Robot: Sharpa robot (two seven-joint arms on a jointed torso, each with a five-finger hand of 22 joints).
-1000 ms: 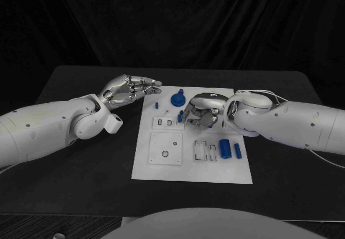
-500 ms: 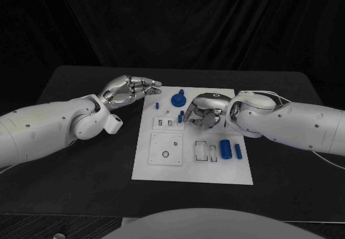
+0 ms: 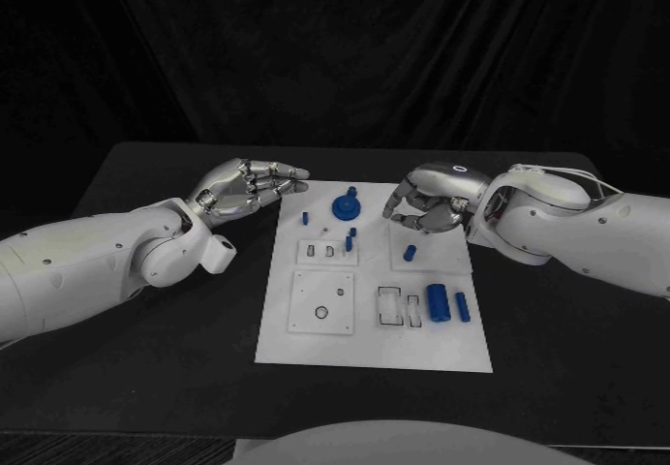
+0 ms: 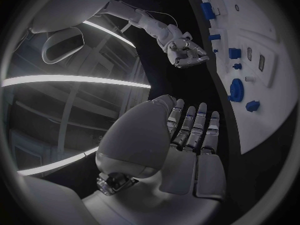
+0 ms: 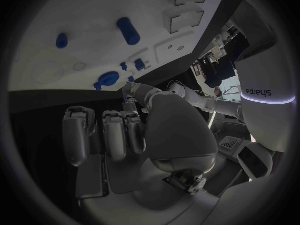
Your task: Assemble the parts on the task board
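The white task board [image 3: 375, 334] lies mid-table. On it are a blue round disc [image 3: 345, 204], a small blue peg [image 3: 305, 218], a short blue piece [image 3: 410, 253] standing upright in the right-hand plate, and a blue cylinder [image 3: 437, 299] beside a thinner blue bar [image 3: 462, 306]. Another small blue part [image 3: 350, 239] stands by the slotted block. My right hand [image 3: 433, 203] hovers over the board's far right corner, fingers curled in with nothing in them [image 5: 115, 135]. My left hand [image 3: 252, 189] floats off the board's far left corner, fingers stretched out and holding nothing [image 4: 190, 135]. The disc [image 4: 237, 90] shows beyond those fingers.
A black ring [image 3: 319, 312] lies on the square plate at the board's left. Empty rectangular slots [image 3: 401, 302] sit left of the cylinder. Bare black table [image 3: 154, 368] surrounds the board on all sides.
My right hand has risen off the middle of the board and drawn back to the far right, uncovering the short blue piece. The left hand has barely moved. The camera has shifted slightly.
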